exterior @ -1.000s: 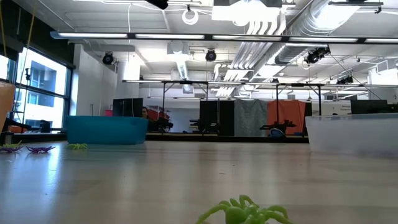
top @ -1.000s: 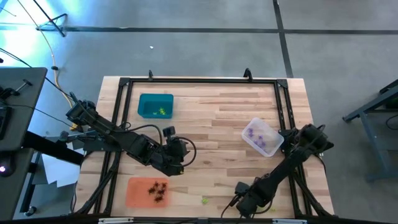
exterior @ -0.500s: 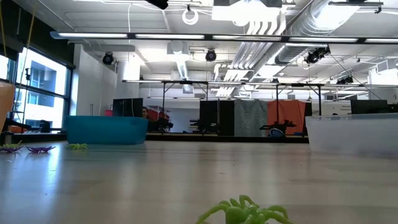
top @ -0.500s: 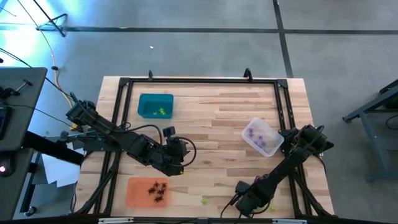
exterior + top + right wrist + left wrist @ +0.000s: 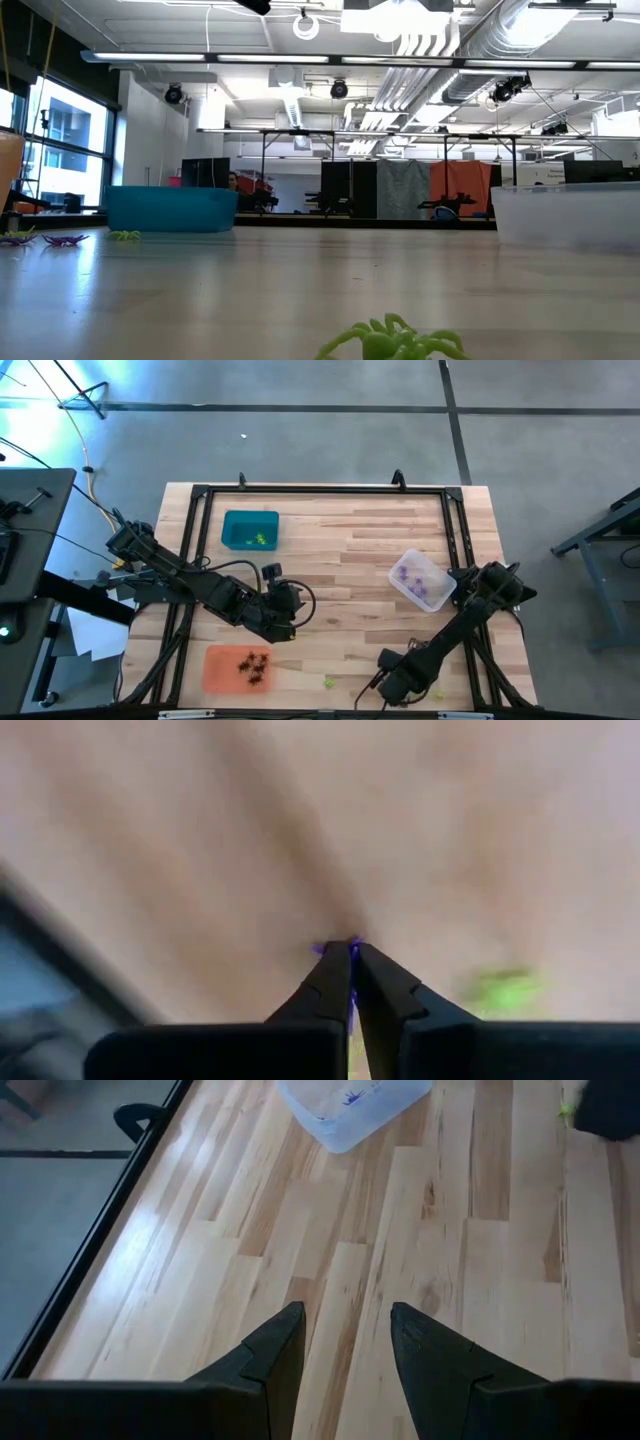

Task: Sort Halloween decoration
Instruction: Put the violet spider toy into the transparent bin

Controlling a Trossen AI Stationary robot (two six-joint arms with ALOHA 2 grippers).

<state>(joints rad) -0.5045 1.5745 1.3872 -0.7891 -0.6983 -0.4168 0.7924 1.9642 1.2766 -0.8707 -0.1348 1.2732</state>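
Closing over the last second, the right gripper [image 5: 351, 952] at the surface's [image 5: 360, 550] near edge now pinches a purple spider [image 5: 333, 948] between its fingers. That piece looks ready for the clear tray [image 5: 422, 581]; the left gripper [image 5: 345, 1340] waits with fingers spread.

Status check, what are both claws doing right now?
Right claw shut on a purple spider at the table's near edge. Left claw open, waiting over bare wood. Nothing in the way.

The table [image 5: 340, 575] is made of pale wood planks with a smooth sheen. On it, translucent plastic is seen in the clear tray [image 5: 421, 580]; matt black fingers [image 5: 270, 1355].
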